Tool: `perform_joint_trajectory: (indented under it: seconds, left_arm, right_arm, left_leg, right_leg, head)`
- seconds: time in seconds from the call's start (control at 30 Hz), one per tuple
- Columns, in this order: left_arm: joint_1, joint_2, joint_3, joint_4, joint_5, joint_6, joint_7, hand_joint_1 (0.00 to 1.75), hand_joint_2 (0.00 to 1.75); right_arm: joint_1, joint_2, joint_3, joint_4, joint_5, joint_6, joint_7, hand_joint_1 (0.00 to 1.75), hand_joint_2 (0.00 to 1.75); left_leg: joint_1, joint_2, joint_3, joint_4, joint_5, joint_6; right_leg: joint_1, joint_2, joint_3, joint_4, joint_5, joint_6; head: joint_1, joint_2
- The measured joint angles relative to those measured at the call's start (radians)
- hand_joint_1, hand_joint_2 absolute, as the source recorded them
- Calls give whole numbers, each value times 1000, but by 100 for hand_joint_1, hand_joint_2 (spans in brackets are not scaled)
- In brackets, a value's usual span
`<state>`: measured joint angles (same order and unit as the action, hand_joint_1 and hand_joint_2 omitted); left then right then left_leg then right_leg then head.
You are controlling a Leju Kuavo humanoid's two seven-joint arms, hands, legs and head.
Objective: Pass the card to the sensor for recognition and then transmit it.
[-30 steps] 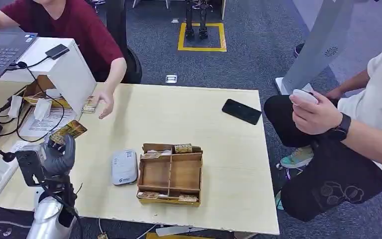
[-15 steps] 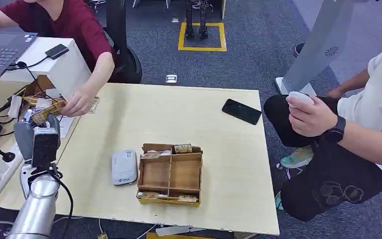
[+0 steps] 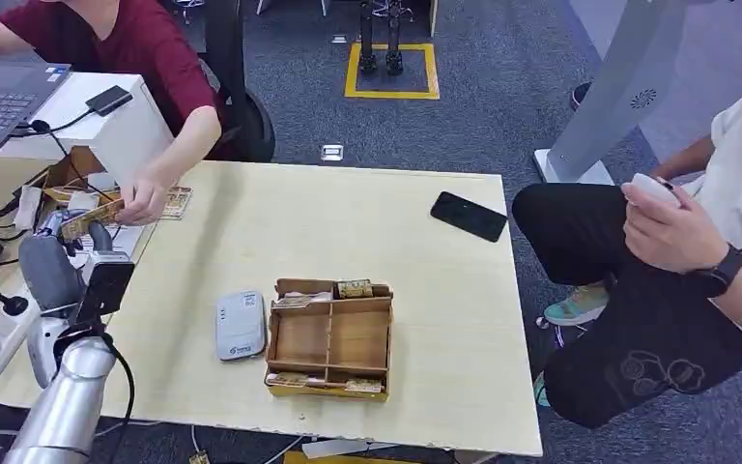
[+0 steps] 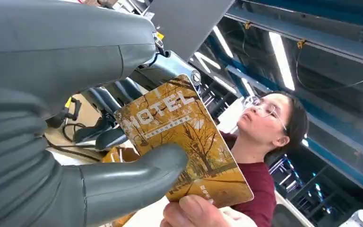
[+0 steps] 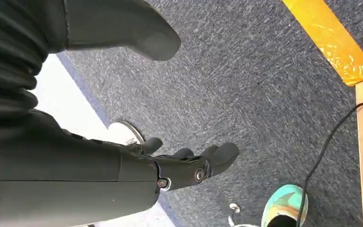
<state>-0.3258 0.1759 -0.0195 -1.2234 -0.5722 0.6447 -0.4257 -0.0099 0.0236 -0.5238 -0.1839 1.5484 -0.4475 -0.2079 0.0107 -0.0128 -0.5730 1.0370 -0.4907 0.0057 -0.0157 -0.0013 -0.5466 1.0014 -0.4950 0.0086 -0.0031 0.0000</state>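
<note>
Handoff stage, by the look of it. Left robot hand [image 4: 104, 156] clamped on the card [image 4: 184, 142]: thick thumb pressed across the printed face, darker fingers behind it, card standing out past the fingertips. A person's hand [image 4: 196, 213] touching the card's far corner, lower centre of the left wrist view. In the head view, same left robot hand [image 3: 58, 266] at far left, mid-height, raised over the left edge of the surface [image 3: 348, 222]; card [image 3: 87, 218] a thin yellow sliver just above it, person's hand [image 3: 142, 203] right at its end, upper left.

Right robot hand [image 5: 189, 165] hanging over the carpet, fingers apart and slightly curled, holding nothing.

Sensor [image 3: 242, 325], the white reader, flat on the surface at lower centre-left, just beside the wooden tray [image 3: 331, 338]; well apart from the card.

Card handling, judged only: thin, stiff, light, glossy print so likely slippery under smooth pads. Flat-face pinch near one short end looks right, free end left clear for the taker. Little grip force needed; too much risks bending, too little lets it slide or pivot around the thumb. Release best timed once the person's grip is firm, else likely drop among the cables [image 3: 19, 208] at left.

Black phone [image 3: 470, 216] upper right of centre on the surface, not involved.
</note>
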Motion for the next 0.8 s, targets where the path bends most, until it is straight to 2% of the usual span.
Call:
perform_joint_trajectory:
  seconds: [0.13, 0.17, 0.27, 0.37, 0.5, 0.63, 0.8]
  left_arm:
    - [1, 0, 10, 11, 24, -8, -2, 0, 175]
    - [3, -2, 14, 11, 45, -25, 1, 0, 175]
    - [17, -9, 19, 6, 134, -131, 35, 0, 175]
    - [85, -18, 19, -63, 198, -227, 15, 0, 175]
    - [200, -19, 16, -203, 201, -290, -34, 0, 175]
    - [299, -19, -10, -330, 119, -287, -77, 0, 175]
    - [377, -14, -58, -423, -48, -200, -121, 0, 175]
  right_arm:
    - [0, -2, 5, 0, 0, -1, -5, 0, 175]
    - [0, -2, 5, 0, -2, -2, -5, 0, 175]
    - [2, -2, 5, 0, -5, -6, 1, 0, 175]
    - [10, -2, 5, 0, -9, -7, 8, 0, 175]
    - [25, -3, 4, 1, -20, -7, 8, 0, 175]
    - [28, -4, 2, 2, -27, -8, -5, 0, 175]
    - [28, -4, -3, 2, -29, -7, -10, 0, 175]
  left_leg:
    - [0, 0, 0, 0, 0, 0]
    - [0, 0, 0, 0, 0, 0]
    - [0, 0, 0, 0, 0, 0]
    - [0, 1, 0, 0, 0, 0]
    - [0, 2, -1, 0, -1, 0]
    - [0, 1, -1, 0, -2, 0]
    - [0, 1, -1, 0, -2, 0]
  right_leg:
    - [0, 0, 0, 0, 0, 0]
    - [0, 0, 0, 0, 0, 0]
    - [0, 0, 0, 0, 0, 0]
    - [0, 2, 0, 0, 0, 0]
    - [0, 3, -1, 0, 0, 0]
    - [0, 2, -2, 0, -1, 1]
    - [0, 2, -1, 0, -1, 1]
  head:
    - [0, 0]
    - [0, 0]
    - [0, 0]
    - [0, 0]
    - [0, 0]
    - [0, 0]
    - [1, 0]
